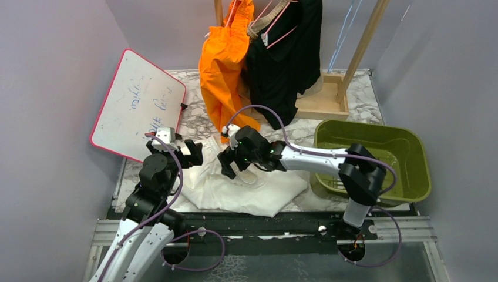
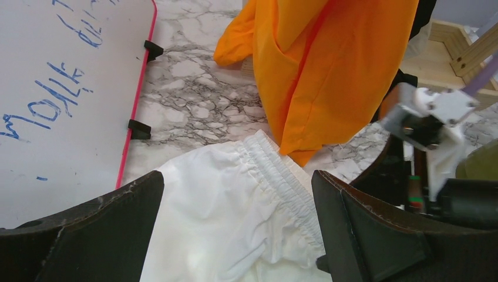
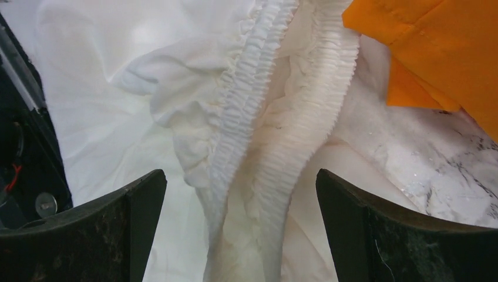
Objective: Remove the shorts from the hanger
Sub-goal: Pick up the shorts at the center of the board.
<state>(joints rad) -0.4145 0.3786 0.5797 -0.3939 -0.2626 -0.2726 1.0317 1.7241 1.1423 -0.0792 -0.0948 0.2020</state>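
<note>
The white shorts (image 1: 246, 189) lie crumpled on the marble table. Their gathered waist shows in the left wrist view (image 2: 282, 176) and the right wrist view (image 3: 246, 111). The orange shorts (image 1: 223, 64) and the black shorts (image 1: 288, 59) hang from the rack, the black pair on a pink hanger (image 1: 275, 29). A bit of tan fabric (image 1: 253, 28) shows between them. The orange hem hangs just past the white waist (image 2: 317, 76). My left gripper (image 1: 195, 153) is open and empty over the white shorts' left edge (image 2: 238, 182). My right gripper (image 1: 228, 165) is open and empty over the waistband (image 3: 241, 179).
A whiteboard with a pink rim (image 1: 138, 106) leans at the back left. A green bin (image 1: 405, 144) stands on the right. The wooden rack's base (image 1: 323, 103) and slanted post (image 1: 361, 44) stand at the back. The two grippers are close together.
</note>
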